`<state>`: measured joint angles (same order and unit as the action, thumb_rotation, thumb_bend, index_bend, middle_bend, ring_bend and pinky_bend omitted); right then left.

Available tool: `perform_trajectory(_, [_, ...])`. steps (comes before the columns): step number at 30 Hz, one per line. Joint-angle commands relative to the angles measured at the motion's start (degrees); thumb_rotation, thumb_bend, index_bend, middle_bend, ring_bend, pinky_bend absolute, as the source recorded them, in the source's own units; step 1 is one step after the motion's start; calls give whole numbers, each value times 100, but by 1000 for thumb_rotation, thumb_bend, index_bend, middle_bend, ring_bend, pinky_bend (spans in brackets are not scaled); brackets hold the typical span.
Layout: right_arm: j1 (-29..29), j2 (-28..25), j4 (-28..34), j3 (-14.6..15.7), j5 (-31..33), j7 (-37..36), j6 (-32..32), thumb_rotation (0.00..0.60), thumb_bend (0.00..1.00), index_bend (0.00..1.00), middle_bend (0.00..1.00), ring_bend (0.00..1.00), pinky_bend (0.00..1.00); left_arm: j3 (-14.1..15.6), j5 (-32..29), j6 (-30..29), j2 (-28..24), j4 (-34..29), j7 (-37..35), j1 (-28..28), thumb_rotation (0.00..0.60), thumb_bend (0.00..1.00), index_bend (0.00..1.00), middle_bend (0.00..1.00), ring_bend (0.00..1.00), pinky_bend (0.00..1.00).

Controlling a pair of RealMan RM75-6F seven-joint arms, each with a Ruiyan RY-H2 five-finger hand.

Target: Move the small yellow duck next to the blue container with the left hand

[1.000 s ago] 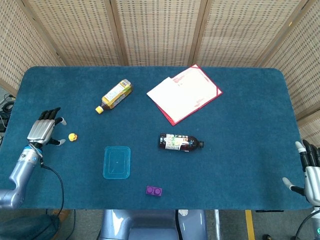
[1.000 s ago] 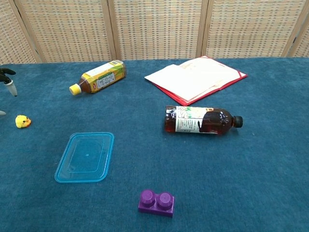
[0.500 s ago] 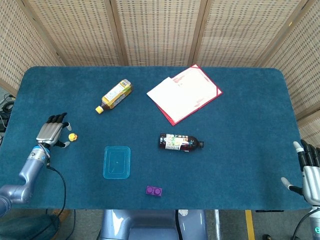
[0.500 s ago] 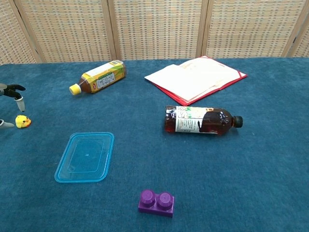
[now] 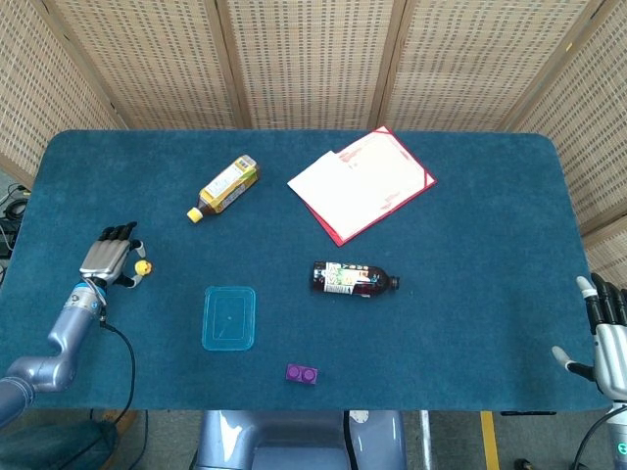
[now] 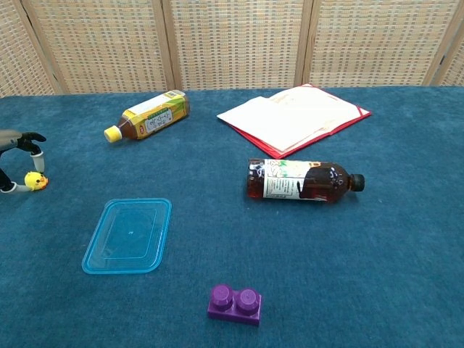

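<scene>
The small yellow duck (image 5: pixel 143 266) (image 6: pixel 34 180) sits on the blue tablecloth near the left edge. My left hand (image 5: pixel 111 258) (image 6: pixel 17 143) is right at it, with a finger above the duck and the thumb low on its left side. The duck still rests on the cloth, and I cannot tell whether the fingers touch it. The shallow blue container (image 5: pixel 229 317) (image 6: pixel 129 235) lies flat, a short way right of the duck and nearer the front. My right hand (image 5: pixel 607 333) hangs open off the table's right front corner, holding nothing.
A yellow tea bottle (image 5: pixel 226 187) lies behind the duck. A dark drink bottle (image 5: pixel 353 278) lies at mid-table, a red folder with papers (image 5: pixel 361 182) behind it. A purple brick (image 5: pixel 301 373) sits near the front edge, right of the container.
My left hand has come down to the duck, its fingers now on either side of it. The duck has not moved. The right hand is nearly still.
</scene>
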<state>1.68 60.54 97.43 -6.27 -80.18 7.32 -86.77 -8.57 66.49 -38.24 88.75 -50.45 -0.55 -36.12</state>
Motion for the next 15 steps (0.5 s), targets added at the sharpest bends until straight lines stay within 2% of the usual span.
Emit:
perform_trajectory(1, [-6, 5, 1, -4, 1, 0, -17, 600, 0, 13, 0, 0, 0, -18, -84, 123, 16, 7, 15, -37, 600, 337, 458, 0, 0, 0])
perform_trajectory(10, [-5, 25, -23, -26, 43, 1, -23, 600, 0, 14, 0, 0, 0, -51, -211, 212, -131, -124, 20, -60, 600, 343, 500, 0, 0, 0])
perform_trajectory(15, [-21, -15, 1, -23, 22, -57, -44, 600, 0, 14, 0, 0, 0, -47, 126, -220, -614, -876, -189, 61, 600, 343, 497, 0, 0, 0])
